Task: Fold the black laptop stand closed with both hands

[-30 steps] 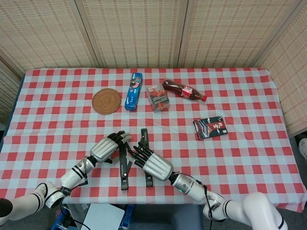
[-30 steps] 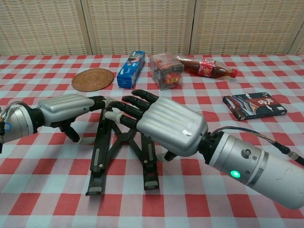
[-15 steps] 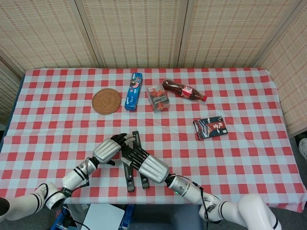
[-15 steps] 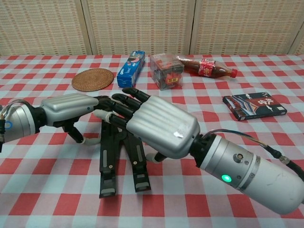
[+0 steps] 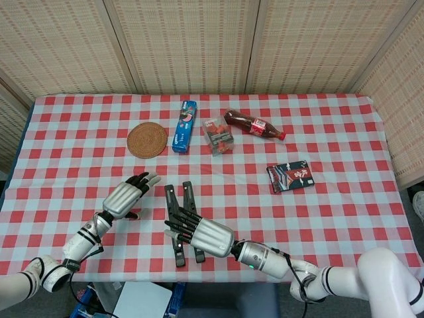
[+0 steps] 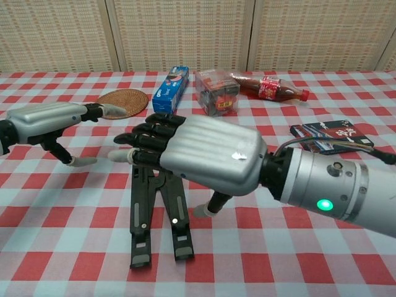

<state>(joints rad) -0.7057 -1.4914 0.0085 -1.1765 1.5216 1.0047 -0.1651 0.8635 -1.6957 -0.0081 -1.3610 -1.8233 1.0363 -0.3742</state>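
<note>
Now stand (image 5: pixel 180 224) nearly folded, legs close together on table (image 5: pixel 331 212) near front edge. Your left hand (image 5: pixel 124 197) pulled away, fingers open; right hand (image 5: pixel 202 233) over stand, fingers spread, no grip. Fold looks almost done.

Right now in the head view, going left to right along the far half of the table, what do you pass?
Woven coaster → blue snack box → clear box of red items → cola bottle → dark card box.
</note>
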